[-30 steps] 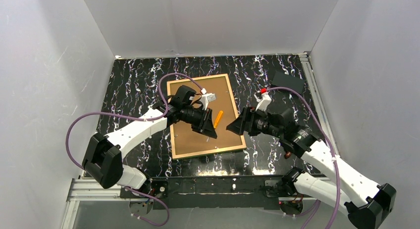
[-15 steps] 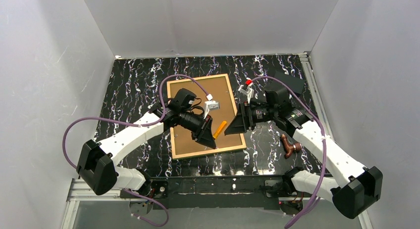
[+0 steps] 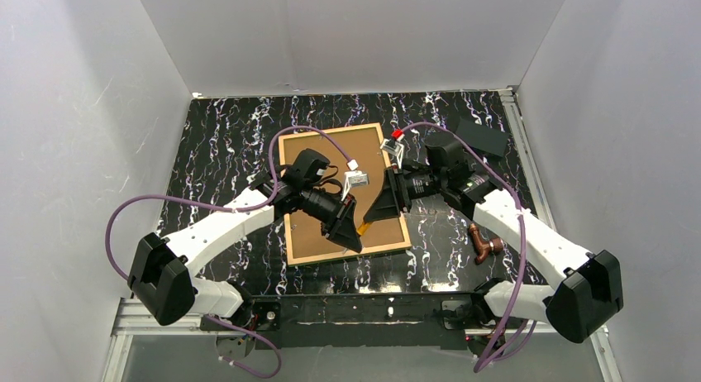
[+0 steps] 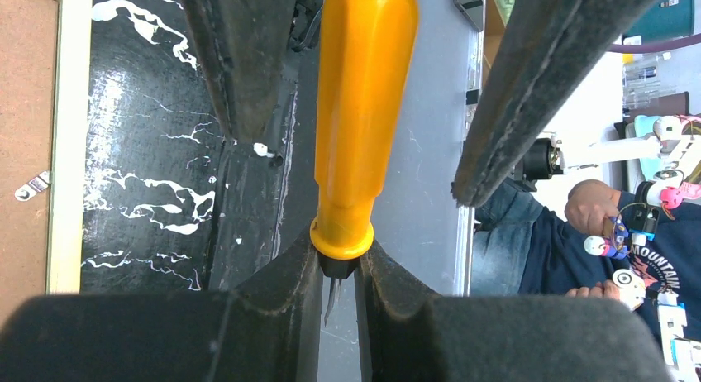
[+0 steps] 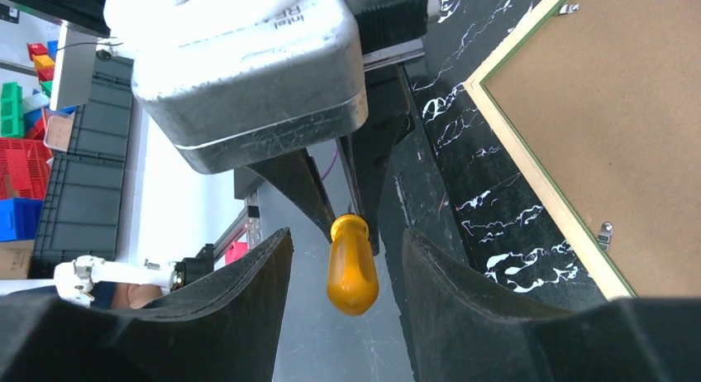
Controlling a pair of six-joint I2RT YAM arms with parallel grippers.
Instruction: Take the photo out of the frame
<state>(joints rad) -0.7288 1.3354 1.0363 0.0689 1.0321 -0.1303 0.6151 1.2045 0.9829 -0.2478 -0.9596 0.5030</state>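
Tool handover: your left gripper [image 4: 339, 265] pinches the orange-handled screwdriver [image 4: 361, 109] by its shank, the right gripper [image 5: 347, 235] gapes astride the handle, and the frame [image 5: 537, 183] lies back-up with the photo hidden under the backing panel [image 5: 612, 109]; next, close right, then release left.

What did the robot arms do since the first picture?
The right hand swung left over the frame and now has its open fingers around the orange tool handle, not gripping yet. The left hand shifted slightly nearer, still holding the orange tool. The frame stayed put.
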